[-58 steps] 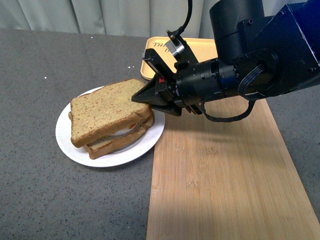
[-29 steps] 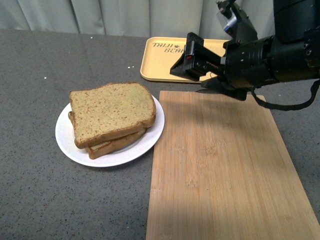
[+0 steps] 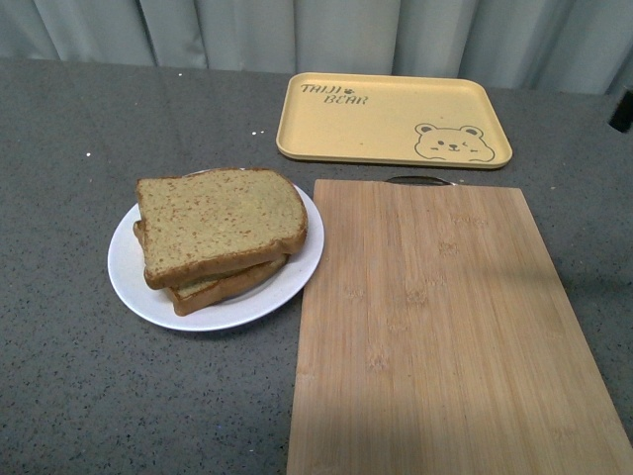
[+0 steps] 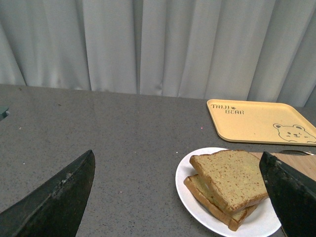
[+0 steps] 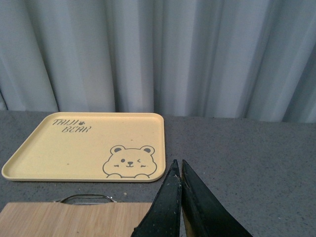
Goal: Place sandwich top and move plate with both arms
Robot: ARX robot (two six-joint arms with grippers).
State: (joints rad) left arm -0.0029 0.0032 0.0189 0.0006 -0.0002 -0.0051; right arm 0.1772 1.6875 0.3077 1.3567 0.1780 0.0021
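Observation:
The sandwich top (image 3: 220, 223) lies flat on a lower bread slice (image 3: 223, 287), and the stack rests on the white plate (image 3: 129, 287) left of centre. In the left wrist view my left gripper (image 4: 177, 153) is open, its wide black fingers (image 4: 54, 202) framing the table in front of the plate (image 4: 190, 190) and the sandwich top (image 4: 232, 177); it holds nothing. My right gripper (image 5: 179, 163) is shut and empty, hovering over the grey table near the yellow tray's corner. Neither gripper's jaws appear in the front view.
A yellow tray with a bear drawing (image 3: 386, 119) sits at the back. A bamboo cutting board (image 3: 445, 327) with a metal handle (image 5: 84, 197) lies right of the plate. Curtains close off the far side. A dark bit of arm (image 3: 623, 111) shows at the right edge.
My right arm has moved away from the top slice, drawn back to the right and left the front view. The slice stays on the stack.

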